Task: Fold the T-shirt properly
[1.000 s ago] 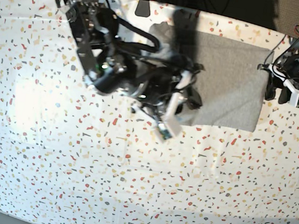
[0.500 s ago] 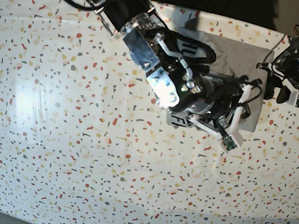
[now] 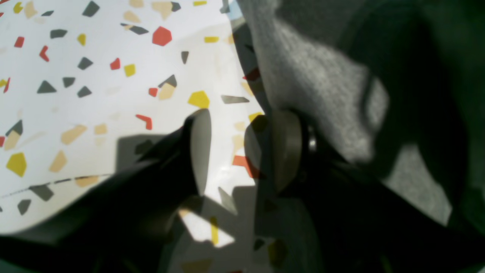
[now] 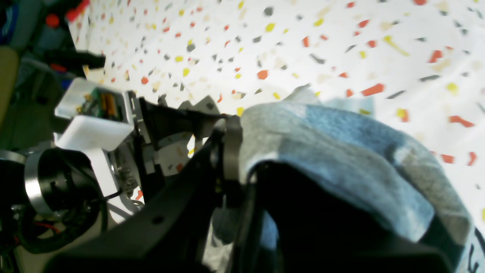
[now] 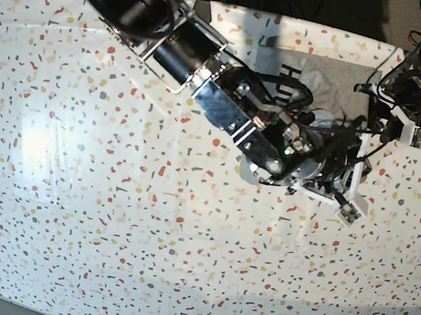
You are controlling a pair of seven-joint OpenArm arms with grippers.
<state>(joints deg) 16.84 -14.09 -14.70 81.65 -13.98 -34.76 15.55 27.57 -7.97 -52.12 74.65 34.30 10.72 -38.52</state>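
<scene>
Two arms meet at the far right of your speckled desk (image 5: 68, 208). Your right end effector (image 4: 227, 151) is clenched on the grey T-shirt (image 5: 328, 88), carrying a fold across. Your left end effector (image 3: 242, 151) hangs released beside its edge. Folding looks partly done; flattening remains.

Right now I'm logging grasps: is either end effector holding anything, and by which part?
The right end effector is shut on the T-shirt, pinching a bunched fold of cloth. The left end effector stands open, holding nothing.
</scene>
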